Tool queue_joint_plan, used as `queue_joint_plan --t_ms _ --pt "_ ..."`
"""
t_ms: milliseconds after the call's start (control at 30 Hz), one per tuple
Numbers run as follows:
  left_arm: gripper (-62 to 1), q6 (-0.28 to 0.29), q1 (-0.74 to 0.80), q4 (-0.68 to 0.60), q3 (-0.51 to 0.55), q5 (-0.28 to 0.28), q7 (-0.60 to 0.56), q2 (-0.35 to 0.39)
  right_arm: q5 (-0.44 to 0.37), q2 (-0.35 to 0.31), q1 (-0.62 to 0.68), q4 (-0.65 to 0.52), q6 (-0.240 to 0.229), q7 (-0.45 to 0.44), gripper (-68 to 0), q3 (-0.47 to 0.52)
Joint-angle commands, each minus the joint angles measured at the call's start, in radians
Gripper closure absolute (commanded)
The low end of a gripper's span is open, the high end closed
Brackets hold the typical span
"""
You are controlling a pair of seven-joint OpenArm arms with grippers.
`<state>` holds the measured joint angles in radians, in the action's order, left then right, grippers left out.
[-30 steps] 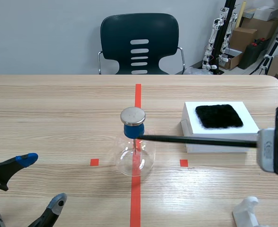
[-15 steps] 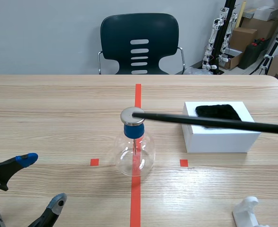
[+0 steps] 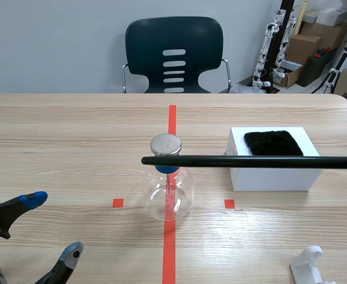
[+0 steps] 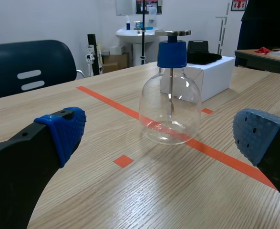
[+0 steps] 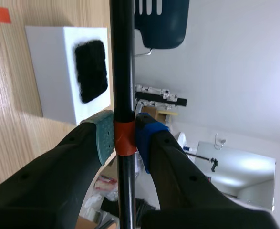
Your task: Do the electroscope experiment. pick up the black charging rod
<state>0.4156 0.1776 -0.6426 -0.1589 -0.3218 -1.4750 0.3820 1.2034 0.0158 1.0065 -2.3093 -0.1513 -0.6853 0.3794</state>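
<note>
The black charging rod (image 3: pixel 238 160) sank across the flask (image 3: pixel 168 198).

The scene view looks from between the arms across the surface (image 3: pixel 73 130) toward a chair (image 3: pixel 174 53). The left wrist view sits low, facing the flask (image 4: pixel 171 112). The right wrist view looks closely along the rod (image 5: pixel 122 57). All share the white box (image 3: pixel 273 176).

Rods: one long, thin black charging rod (image 3: pixel 244 160) is counted.
Flasks: one clear glass flask (image 3: pixel 168 192) with a blue stopper and a round metal cap is counted.
Boxes: one white rectangular box (image 3: pixel 273 174) is counted.
Pads: one black furry pad (image 3: pixel 273 144) is counted.
Stands: one small white plastic stand (image 3: pixel 308 263) is counted.
Chairs: one dark plastic chair (image 3: pixel 174 53) is counted.
Grippers: two are counted, the left gripper (image 3: pixel 54 225) and the right gripper (image 5: pixel 123 137).
Tape marks: one orange-red line (image 3: pixel 169 236) and two small orange-red squares (image 3: pixel 117 203) are counted.
</note>
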Motion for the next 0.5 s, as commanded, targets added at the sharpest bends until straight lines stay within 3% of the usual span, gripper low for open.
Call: queue_joint_plan --t_ms 0,167,467 --pt "-62.3 -0.002 0.002 -0.005 0.0 0.007 -0.018 -0.004 -0.018 -0.024 -0.004 -0.017 0.01 -0.013 -1.3 0.0" --pt "-62.3 -0.002 0.002 -0.005 0.0 0.007 -0.018 -0.004 -0.021 -0.024 -0.004 -0.017 0.009 -0.07 -1.3 -0.001" --pt "-62.3 -0.002 0.002 -0.005 0.0 0.007 -0.018 -0.004 -0.021 -0.024 -0.004 -0.017 0.009 -0.074 -1.3 -0.001"
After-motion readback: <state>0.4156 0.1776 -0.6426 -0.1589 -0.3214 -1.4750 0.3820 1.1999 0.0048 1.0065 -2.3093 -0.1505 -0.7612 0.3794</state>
